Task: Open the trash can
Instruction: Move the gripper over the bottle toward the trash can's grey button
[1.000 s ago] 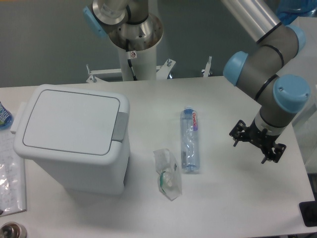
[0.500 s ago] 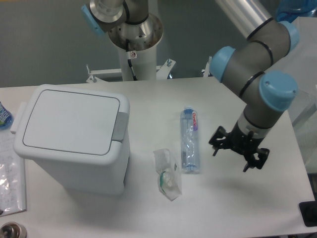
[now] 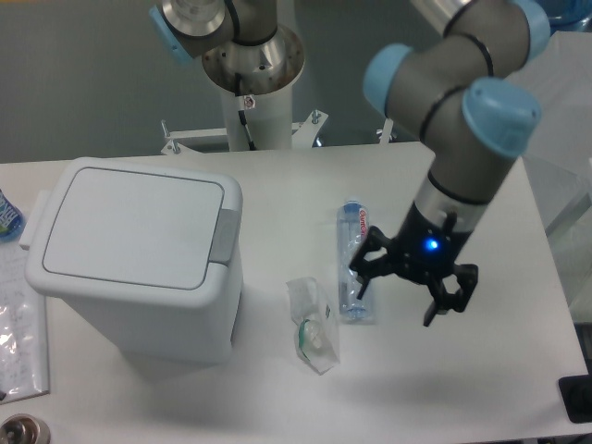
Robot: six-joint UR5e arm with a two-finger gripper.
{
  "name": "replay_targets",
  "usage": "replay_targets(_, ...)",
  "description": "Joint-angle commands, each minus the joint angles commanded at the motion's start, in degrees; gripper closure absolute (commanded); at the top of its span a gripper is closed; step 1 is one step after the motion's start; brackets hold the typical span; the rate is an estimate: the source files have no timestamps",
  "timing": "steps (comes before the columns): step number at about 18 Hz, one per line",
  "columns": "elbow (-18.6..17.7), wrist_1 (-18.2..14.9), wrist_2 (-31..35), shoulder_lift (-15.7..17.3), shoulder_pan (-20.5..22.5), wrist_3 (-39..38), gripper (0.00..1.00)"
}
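At the left of the white desk (image 3: 277, 398) stands the large boxy white plastic trash can (image 3: 139, 264) with rounded corners; its flat hinged lid (image 3: 129, 228) lies fully shut, smooth and matt, and the grey push-button tab (image 3: 225, 236) sits on the rim at the lid's right edge; nothing touches it. Just right of the bin lies a crumpled clear plastic wrapper (image 3: 313, 324) with green contents; beside that, a clear plastic bottle (image 3: 354, 262) with a blue cap lies on its side, lengthwise away from the camera. Over the past second the black two-finger end effector (image 3: 400, 291) has travelled leftward from the desk's right side and now hovers over the bottle's lower end, fingers spread apart and holding nothing; a blue indicator light shows on its wrist. The grey arm with pale blue joint caps has swung in above it. Judgement: the approach toward the bin is under way but incomplete; the end effector is well apart from the tab, which must likely be pressed to release the lid; the loose bottle and wrapper lie along the path and could be disturbed.
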Motion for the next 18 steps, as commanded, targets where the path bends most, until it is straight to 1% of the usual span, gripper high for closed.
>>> replay_targets(4, -0.97, 0.09, -2.20, 2.99, -2.20, -4.39, 0.00)
replay_targets(6, -2.98, 0.61, -2.38, 4.57, -2.47, -7.99, 0.00)
replay_targets(8, -3.60, 1.75, -2.38, 5.36, -2.47, -9.41, 0.00)
replay_targets(11, -3.78, 1.67, -2.64, 5.98, -2.47, -10.47, 0.00)
replay_targets(12, -4.39, 1.67, -2.64, 6.07, -2.90, -10.47, 0.00)
replay_targets(13, -5.18, 1.76, -2.56, 6.51, -3.69, -10.47, 0.00)
replay_targets(15, -7.90, 1.76, -2.55, 7.56, -4.57, -10.47, 0.00)
replay_targets(18, -11.33, 1.76, -2.90, 10.28, -5.37, -11.08, 0.00)
